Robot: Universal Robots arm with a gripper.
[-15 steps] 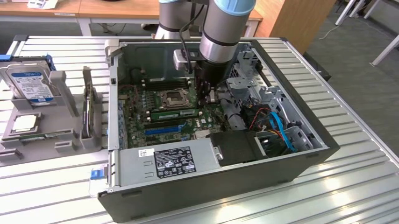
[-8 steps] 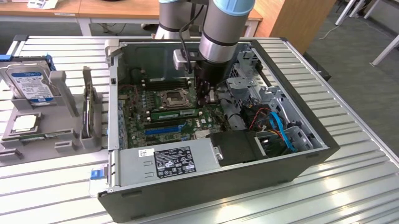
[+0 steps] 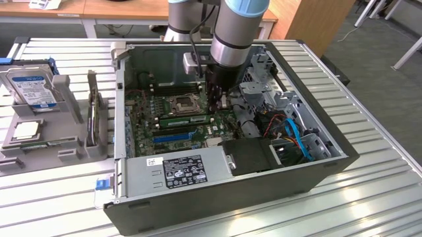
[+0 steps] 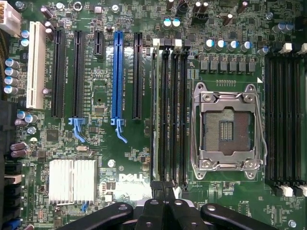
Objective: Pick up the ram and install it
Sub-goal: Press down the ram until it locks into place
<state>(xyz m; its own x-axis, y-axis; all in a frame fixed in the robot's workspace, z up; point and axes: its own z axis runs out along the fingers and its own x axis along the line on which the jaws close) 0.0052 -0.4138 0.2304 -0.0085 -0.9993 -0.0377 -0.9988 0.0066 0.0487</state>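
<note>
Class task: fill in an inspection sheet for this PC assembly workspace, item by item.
surface: slatted metal table, open PC case on it.
job's things: ram standing on the motherboard beside the socket.
clutter: hard drive and processor chip in a grey holder, exterior view's left.
gripper: shut, low inside the case, by the ram's end.
cables: blue and red cables inside case; black cable along arm.
surroundings: wooden desks behind.

"DELL" logo (image 4: 132, 178) on mobo (image 4: 98, 98), other labels unreadable
</note>
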